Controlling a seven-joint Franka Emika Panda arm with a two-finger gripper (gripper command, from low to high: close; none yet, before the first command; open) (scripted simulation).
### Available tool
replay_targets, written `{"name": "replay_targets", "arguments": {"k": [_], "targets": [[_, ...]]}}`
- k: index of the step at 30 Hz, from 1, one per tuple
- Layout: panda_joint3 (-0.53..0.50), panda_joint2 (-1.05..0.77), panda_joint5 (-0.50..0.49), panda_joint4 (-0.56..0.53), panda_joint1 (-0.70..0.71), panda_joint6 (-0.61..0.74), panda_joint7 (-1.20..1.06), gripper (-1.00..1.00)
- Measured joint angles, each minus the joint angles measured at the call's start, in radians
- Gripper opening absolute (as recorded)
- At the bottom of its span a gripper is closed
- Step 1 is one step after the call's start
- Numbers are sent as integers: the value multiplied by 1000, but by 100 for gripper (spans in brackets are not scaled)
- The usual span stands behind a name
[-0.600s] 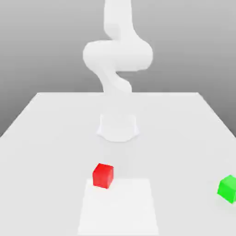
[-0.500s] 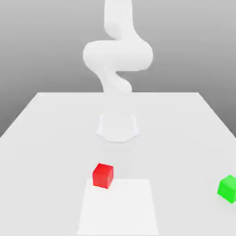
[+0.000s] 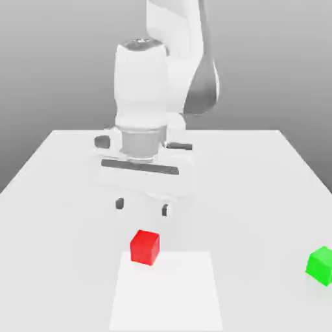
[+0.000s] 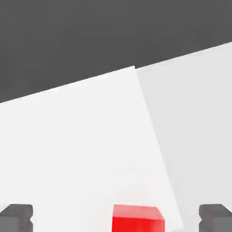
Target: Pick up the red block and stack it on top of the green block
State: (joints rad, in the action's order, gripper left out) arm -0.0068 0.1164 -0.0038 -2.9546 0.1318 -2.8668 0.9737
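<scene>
The red block (image 3: 144, 247) rests on the white table at the far corner of a brighter white square patch (image 3: 167, 292). It also sits low in the hand view as the red block (image 4: 137, 218), between the two dark fingertips (image 4: 17, 216). My gripper (image 3: 142, 207) hangs above the table just behind the red block, open, with nothing between its fingers. The green block (image 3: 321, 264) lies far off at the exterior view's right edge, near the table's front.
The white table (image 3: 58, 194) stretches wide around both blocks. The arm's white body (image 3: 162, 71) rises behind the gripper at the table's middle back.
The arm has swung forward and down from an upright folded pose, so the hand now hangs low just behind the red block. Both blocks stay where they were.
</scene>
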Motion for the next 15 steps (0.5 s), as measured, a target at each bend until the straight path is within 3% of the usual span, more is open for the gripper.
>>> {"name": "replay_targets", "arguments": {"k": [6,7,15], "targets": [[3,-251,6,12,6,-210,1,0],[4,-274,7,15,8,-231,0,-100],[7,-250,1,11,12,-210,5,-100]]}}
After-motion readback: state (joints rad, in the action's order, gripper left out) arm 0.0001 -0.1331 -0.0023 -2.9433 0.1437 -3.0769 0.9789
